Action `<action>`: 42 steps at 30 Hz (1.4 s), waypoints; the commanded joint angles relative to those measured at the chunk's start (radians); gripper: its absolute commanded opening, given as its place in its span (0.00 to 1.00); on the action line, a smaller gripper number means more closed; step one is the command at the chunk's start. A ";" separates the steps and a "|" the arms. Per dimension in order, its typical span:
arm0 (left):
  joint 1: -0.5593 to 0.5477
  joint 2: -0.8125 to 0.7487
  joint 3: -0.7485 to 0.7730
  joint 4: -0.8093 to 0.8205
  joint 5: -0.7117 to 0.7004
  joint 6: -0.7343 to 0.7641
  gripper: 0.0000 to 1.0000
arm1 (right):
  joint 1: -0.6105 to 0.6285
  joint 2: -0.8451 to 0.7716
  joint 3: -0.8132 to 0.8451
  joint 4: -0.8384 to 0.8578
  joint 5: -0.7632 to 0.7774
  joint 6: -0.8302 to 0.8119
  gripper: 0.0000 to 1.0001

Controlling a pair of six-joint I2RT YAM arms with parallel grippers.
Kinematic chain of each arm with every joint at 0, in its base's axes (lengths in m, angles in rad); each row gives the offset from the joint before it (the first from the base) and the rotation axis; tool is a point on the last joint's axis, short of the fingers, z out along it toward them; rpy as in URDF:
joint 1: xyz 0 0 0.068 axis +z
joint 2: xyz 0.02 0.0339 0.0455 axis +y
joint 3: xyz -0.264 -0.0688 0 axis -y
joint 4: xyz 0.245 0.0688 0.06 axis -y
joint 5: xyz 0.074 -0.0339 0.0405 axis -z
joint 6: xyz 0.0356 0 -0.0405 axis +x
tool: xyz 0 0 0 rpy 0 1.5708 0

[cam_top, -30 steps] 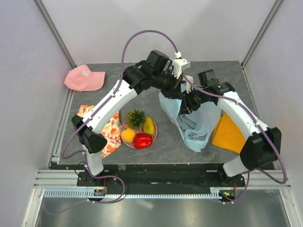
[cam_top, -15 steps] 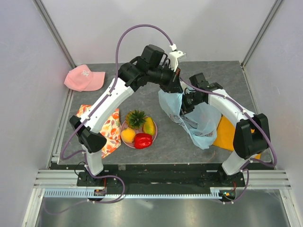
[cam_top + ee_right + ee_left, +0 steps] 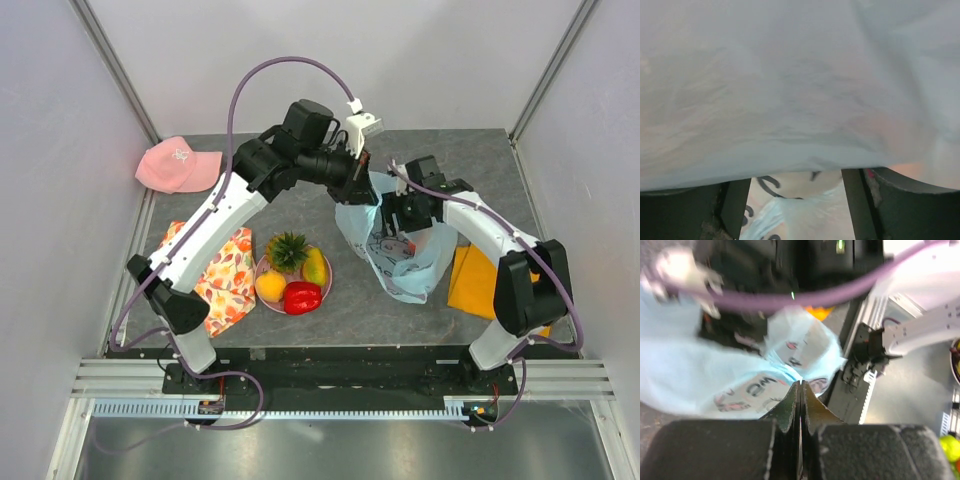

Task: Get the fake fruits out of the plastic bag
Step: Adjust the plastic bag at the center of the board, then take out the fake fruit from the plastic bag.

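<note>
Four fruits (image 3: 300, 297) sit on the plate (image 3: 322, 292)
Left gripper (image 3: 800, 386) pinches the bag (image 3: 400, 268); right gripper (image 3: 402, 215) gapes inside (any fruit left? I can't tell).

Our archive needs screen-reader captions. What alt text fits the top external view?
Two robot arms work a light-blue plastic bag at mid-table: the left fingers pinch its upper edge, the right fingers stand open against it. Left of it, a plate holds a pineapple, mango, red pepper and yellow-orange fruit.
</note>
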 commanded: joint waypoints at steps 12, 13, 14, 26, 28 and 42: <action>0.000 -0.072 -0.113 -0.027 0.156 0.075 0.01 | -0.046 -0.088 -0.113 0.253 0.317 -0.183 0.83; 0.000 -0.069 -0.111 -0.027 0.150 0.072 0.02 | -0.057 -0.122 -0.093 0.246 0.273 -0.183 0.82; 0.000 -0.065 -0.108 -0.028 0.148 0.072 0.01 | -0.066 -0.145 -0.088 0.239 0.221 -0.198 0.82; -0.003 -0.011 0.002 0.007 0.131 0.029 0.01 | -0.014 -0.251 -0.151 0.053 -0.447 -0.187 0.61; -0.005 -0.005 0.011 0.007 0.125 0.027 0.02 | -0.010 -0.213 -0.145 0.061 -0.466 -0.158 0.54; -0.010 0.014 0.048 0.012 0.113 0.027 0.02 | 0.038 -0.153 -0.159 0.074 -0.534 -0.040 0.23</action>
